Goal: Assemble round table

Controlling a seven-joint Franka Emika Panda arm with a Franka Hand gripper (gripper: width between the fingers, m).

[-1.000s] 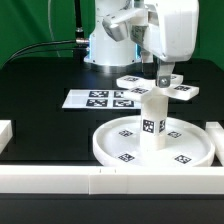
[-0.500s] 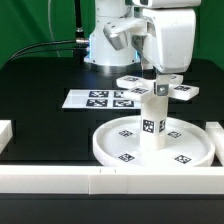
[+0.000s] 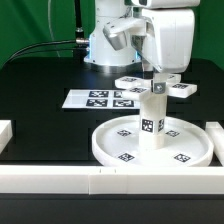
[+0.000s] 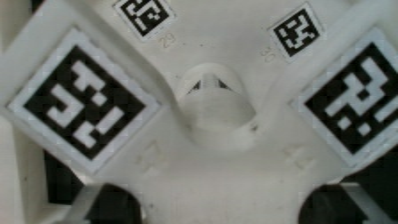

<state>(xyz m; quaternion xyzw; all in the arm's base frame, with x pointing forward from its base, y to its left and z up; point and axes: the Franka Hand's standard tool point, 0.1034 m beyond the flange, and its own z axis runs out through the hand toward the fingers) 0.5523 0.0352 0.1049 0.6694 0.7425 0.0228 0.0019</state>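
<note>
The large rimmed round disc (image 3: 105, 150) lies flat on the black table near the front. The short cylinder leg (image 3: 152, 125) stands upright at its middle. My gripper (image 3: 159, 80) is shut on the cross-shaped foot (image 3: 178, 90) and holds it level at the top of the leg; I cannot tell whether foot and leg touch. In the wrist view the foot (image 4: 214, 100) fills the picture, tagged arms spread and the leg showing below, between them. My gripper (image 4: 214, 205) clamps the foot at its middle, with a dark fingertip (image 4: 111, 205) at either side.
The marker board (image 3: 100, 99) lies flat behind the disc, toward the exterior view's left. Long white border rails run along the front (image 3: 90, 180) and stand at both sides (image 3: 5, 132), (image 3: 215, 135). The arm's base (image 3: 105, 45) stands at the back.
My gripper with the foot has shifted slightly down, on the line of the leg. The disc and leg have shifted slightly to the left.
</note>
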